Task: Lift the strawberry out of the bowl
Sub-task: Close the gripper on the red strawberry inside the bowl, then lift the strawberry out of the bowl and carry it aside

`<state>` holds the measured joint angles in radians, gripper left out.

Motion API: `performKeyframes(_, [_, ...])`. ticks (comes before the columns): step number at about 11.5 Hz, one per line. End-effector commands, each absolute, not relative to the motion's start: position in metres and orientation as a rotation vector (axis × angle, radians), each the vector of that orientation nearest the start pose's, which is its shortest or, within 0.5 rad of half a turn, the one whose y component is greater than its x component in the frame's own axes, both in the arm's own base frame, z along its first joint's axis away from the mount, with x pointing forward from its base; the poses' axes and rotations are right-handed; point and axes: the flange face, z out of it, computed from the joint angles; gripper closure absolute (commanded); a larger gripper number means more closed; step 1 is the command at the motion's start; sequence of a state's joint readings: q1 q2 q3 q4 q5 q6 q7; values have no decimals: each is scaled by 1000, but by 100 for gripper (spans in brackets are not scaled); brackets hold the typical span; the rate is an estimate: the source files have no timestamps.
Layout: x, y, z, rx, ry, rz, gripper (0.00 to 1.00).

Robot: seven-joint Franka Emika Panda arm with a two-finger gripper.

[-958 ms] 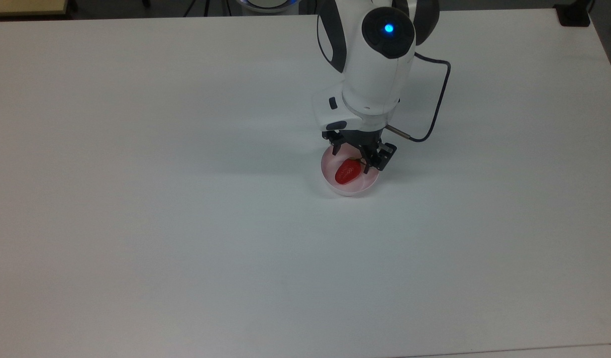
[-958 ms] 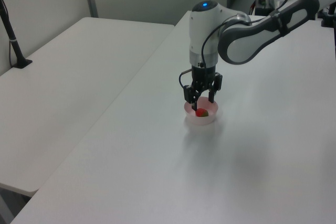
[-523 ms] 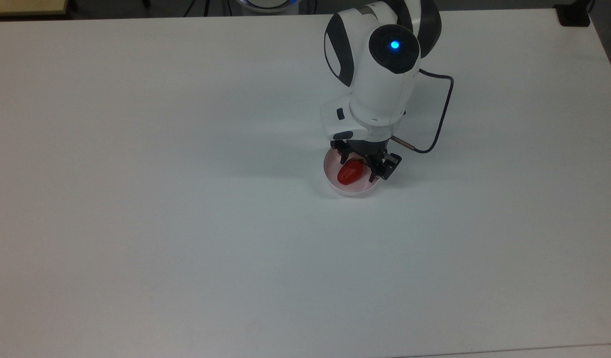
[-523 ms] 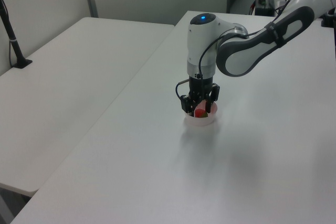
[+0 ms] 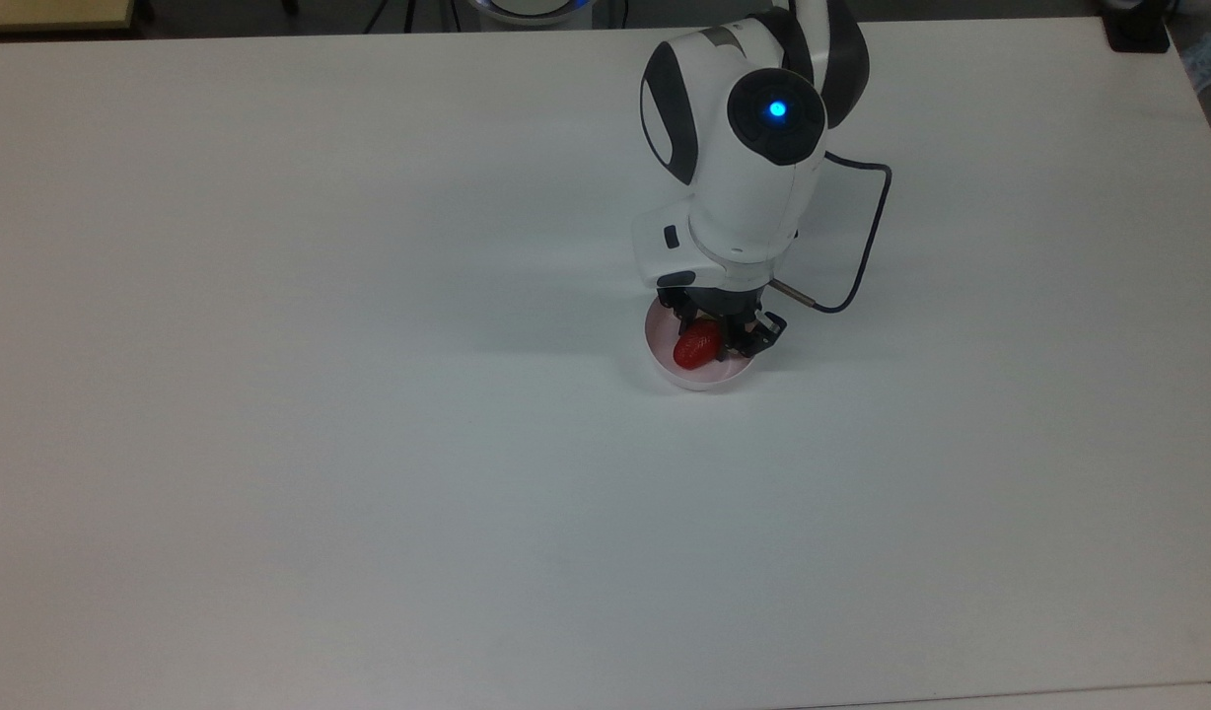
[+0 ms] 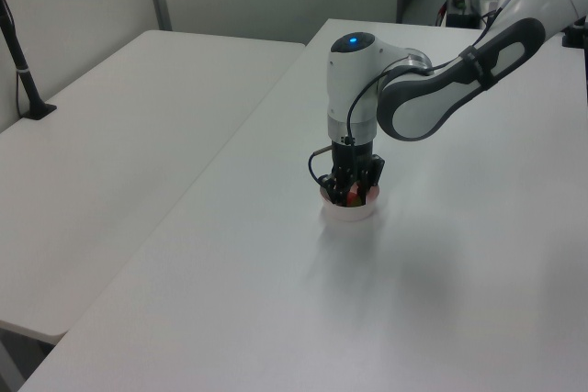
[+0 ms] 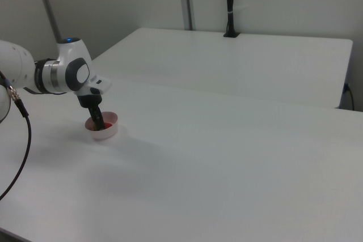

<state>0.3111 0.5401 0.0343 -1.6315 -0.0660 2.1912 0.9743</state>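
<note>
1. My gripper [image 5: 712,333] sits low inside the bowl [image 5: 665,373], right of centre in the top view. A second ago it hung above the rim; it has since come down around the fruit.
2. The strawberry [image 5: 697,346] lies in the bowl, its red body pointing toward the lower left of the top view, its cap end tucked under my wrist.
3. My fingers [image 5: 737,345] stand on either side of the strawberry's upper end. They have drawn closer than they were a second ago, but I cannot tell whether they are clenched on the fruit or only bracketing it.
4. In the left view, my gripper [image 6: 352,192] reaches down into the bowl [image 6: 349,214] at the frame's centre.
5. The bowl rests on the plain white tabletop [image 5: 369,444].
6. I judge the descent finished; closing firmly and lifting straight up comes next.
</note>
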Motion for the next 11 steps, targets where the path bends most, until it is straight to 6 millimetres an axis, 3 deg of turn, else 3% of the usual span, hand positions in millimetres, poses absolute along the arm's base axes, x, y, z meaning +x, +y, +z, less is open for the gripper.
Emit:
performKeyframes(1, [645,224,339,-3014,862,-108,73])
performKeyframes(4, [637,220,367,-3083,681,-63,72])
performKeyframes(6, [631,213,390,-3154,423,-18,72])
performKeyframes(9, [643,158,397,-3202,46,21,72])
performKeyframes(11, [655,103,390,-3232,-104,29,72])
